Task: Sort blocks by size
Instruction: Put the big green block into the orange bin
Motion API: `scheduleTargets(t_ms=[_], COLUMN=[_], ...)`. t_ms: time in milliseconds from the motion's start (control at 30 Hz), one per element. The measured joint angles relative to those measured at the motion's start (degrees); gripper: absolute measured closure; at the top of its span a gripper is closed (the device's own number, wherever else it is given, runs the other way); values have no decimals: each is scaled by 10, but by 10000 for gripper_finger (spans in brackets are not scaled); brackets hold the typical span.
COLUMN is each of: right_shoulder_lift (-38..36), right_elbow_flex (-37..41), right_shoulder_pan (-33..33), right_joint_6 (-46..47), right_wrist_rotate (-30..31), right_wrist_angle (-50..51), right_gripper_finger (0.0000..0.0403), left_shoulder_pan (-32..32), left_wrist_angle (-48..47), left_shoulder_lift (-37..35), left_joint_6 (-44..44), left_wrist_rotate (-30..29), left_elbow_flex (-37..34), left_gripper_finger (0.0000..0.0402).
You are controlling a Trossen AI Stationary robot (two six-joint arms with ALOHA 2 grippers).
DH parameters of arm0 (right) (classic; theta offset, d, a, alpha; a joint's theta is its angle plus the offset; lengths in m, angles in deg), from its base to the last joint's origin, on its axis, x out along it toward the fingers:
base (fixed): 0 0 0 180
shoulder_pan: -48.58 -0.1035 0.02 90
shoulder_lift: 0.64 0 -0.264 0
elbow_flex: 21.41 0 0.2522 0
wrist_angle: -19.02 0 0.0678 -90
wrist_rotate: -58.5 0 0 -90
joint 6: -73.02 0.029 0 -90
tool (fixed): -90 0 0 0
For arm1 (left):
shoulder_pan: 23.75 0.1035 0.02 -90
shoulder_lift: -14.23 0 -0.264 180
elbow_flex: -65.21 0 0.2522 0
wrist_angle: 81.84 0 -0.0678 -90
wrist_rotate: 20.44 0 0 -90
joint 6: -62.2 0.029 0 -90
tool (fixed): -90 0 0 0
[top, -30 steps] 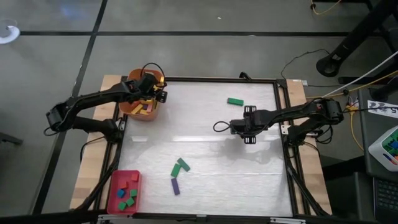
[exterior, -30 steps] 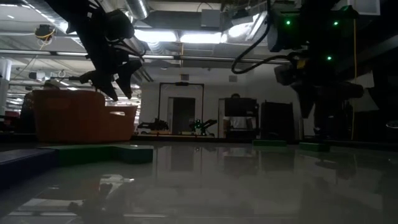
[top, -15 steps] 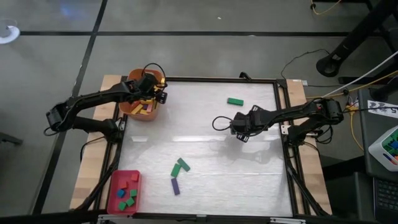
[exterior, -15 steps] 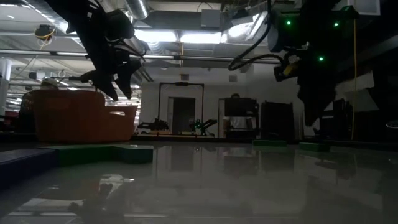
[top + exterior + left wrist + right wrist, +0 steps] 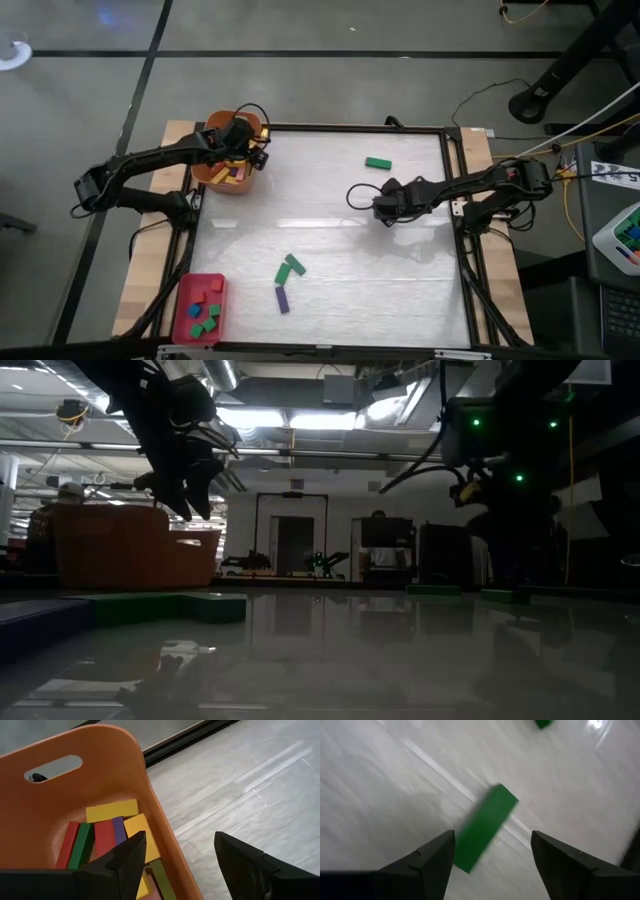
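Table taken as landmark. Orange tub at its far left corner holds long blocks; left gripper held over tub rim, fingers spread, empty. Right gripper mid-table, fingers spread, green bar seen ahead.

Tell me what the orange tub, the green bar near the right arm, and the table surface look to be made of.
Orange tub: likely moulded plastic, going by its smooth rounded rim, cut-out handle slot and soft sheen.
Green bar: probably painted wood or plastic; flat matte colour and square edges, and blur hides any grain.
Table surface: a pale, streaked, semi-gloss sheet, perhaps laminate; it mirrors the room lights in the low view.
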Motion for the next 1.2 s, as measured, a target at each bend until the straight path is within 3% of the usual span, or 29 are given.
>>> scheduleTargets(t_ms=[167,467,1200], right_shoulder_lift=[0,3,3], right_elbow_flex=[0,0,0], right_shoulder_pan=[0,0,-12], right_joint_6=[1,30,28], right_wrist_rotate=[0,36,-1], right_wrist_angle=[-48,-36,-36], right_gripper_finger=[141,141,141], left_shoulder_pan=[0,0,0], left_wrist_angle=[0,0,0], left_shoulder_lift=[0,0,0], left_joint_6=[11,11,11], left_wrist_rotate=[0,0,0], left_elbow_flex=[0,0,0], left_gripper_finger=[180,180,180])
